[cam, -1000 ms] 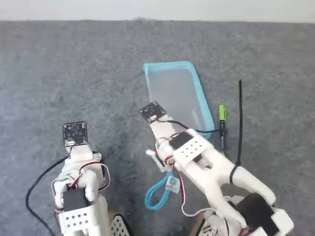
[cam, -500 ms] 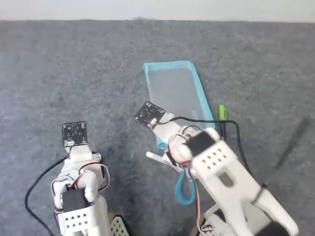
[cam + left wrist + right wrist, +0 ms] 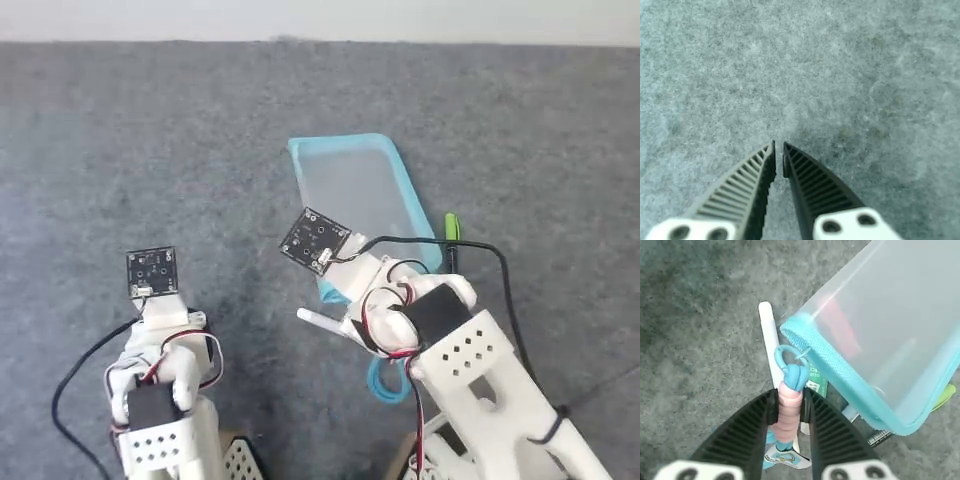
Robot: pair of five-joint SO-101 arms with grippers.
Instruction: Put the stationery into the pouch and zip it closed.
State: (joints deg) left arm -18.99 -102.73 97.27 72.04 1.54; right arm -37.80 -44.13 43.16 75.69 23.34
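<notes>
Around the work I saw a grey carpeted table (image 3: 150, 130), with a green pen (image 3: 451, 228) lying just beside the pouch's (image 3: 355, 195) far long edge. A white pen (image 3: 325, 322) lay on the carpet at its near corner. In the right wrist view, that white pen ran past the corner of the pouch, beside a green-labelled item (image 3: 816, 382) tucked under the pouch. From above, the right arm (image 3: 455, 350) and its black cable (image 3: 470, 243) covered the near end of the pouch. A blue cord loop (image 3: 385, 385) curled out from beneath the arm.

Compared with a second earlier, the right arm had swung round towards the right of the high view. The blue cord loop had come across with it, and the pouch had slid a little towards the arms. The green pen lay where it had been, and the left arm (image 3: 160, 400) had not moved.

The right gripper (image 3: 788, 397) was clamped on the pink zipper pull (image 3: 788, 407). The pull ran up through a blue knot to a blue ring (image 3: 786, 355) at the pouch's corner, so the pouch lay just ahead of the fingertips. A reddish shape showed dimly through its clear wall. The left gripper (image 3: 778, 147) hung over bare carpet well apart from the pouch, its fingers drawn to a narrow slit with nothing between them.
</notes>
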